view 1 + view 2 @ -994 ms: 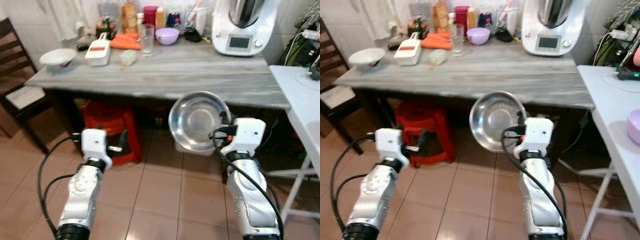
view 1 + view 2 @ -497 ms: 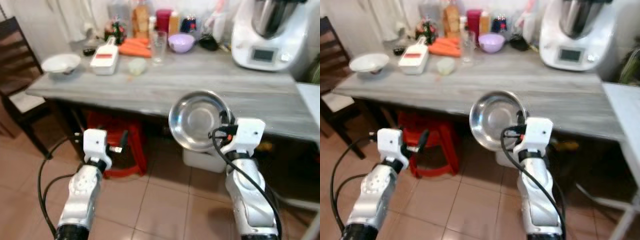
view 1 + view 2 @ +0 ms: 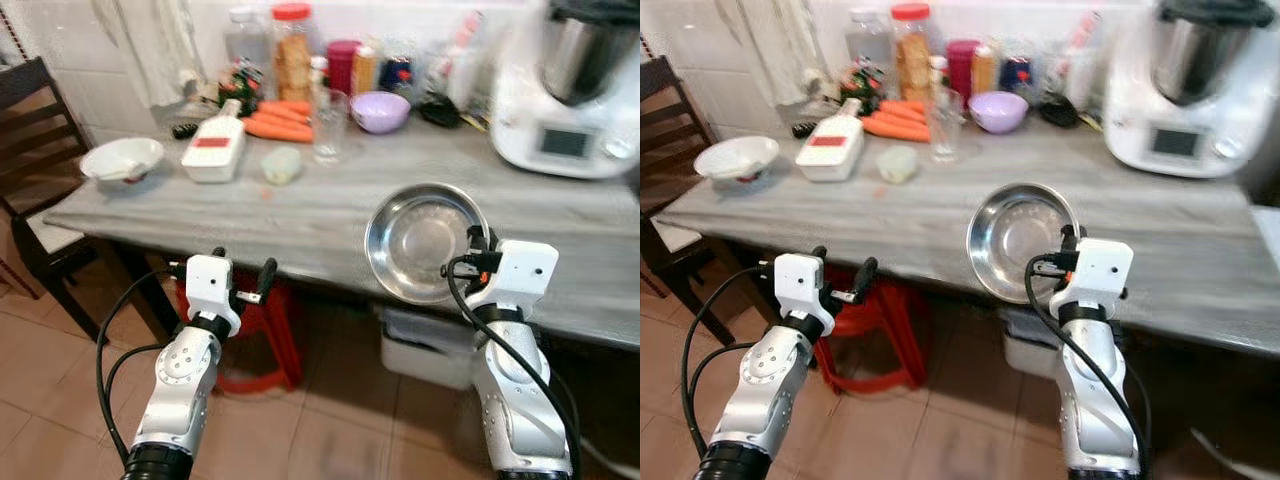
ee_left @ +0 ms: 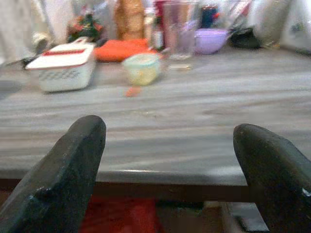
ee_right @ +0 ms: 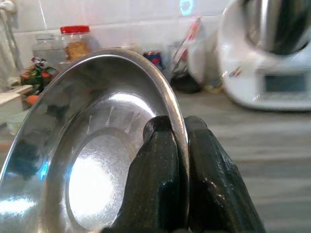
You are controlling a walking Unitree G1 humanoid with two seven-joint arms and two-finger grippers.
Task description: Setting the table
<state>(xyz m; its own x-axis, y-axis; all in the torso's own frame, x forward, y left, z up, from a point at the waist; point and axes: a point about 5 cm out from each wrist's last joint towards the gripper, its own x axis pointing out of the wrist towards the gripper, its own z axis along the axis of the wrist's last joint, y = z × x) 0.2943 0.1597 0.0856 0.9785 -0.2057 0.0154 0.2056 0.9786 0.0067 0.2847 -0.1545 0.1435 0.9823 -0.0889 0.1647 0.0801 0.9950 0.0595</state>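
Your right gripper [image 5: 177,160] is clamped on the rim of the steel bowl [image 3: 425,240], one black finger inside the rim and one outside. The bowl stands tilted on edge in the air, its hollow facing you, in front of the near edge of the grey wooden table [image 3: 400,190] and toward its right half. It does not rest on the table.

Your left gripper [image 3: 240,280] hangs lower, in front of the near edge on the table's left half, with its two fingers [image 4: 73,165] spread wide and nothing between them. Below it, under the table, stands a red stool [image 3: 275,330].

Along the table's far edge you have a red-lidded jar [image 3: 292,50], a clear glass [image 3: 328,125], a purple bowl [image 3: 380,110] and orange carrots [image 3: 280,118]. A white box with a red label [image 3: 213,155] lies just left of a small pale lidded tub [image 3: 282,163]. A white bowl [image 3: 122,158] sits near the left end. A white kitchen machine [image 3: 570,100] occupies the far right corner. A dark wooden chair [image 3: 30,140] stands off the table's left end.
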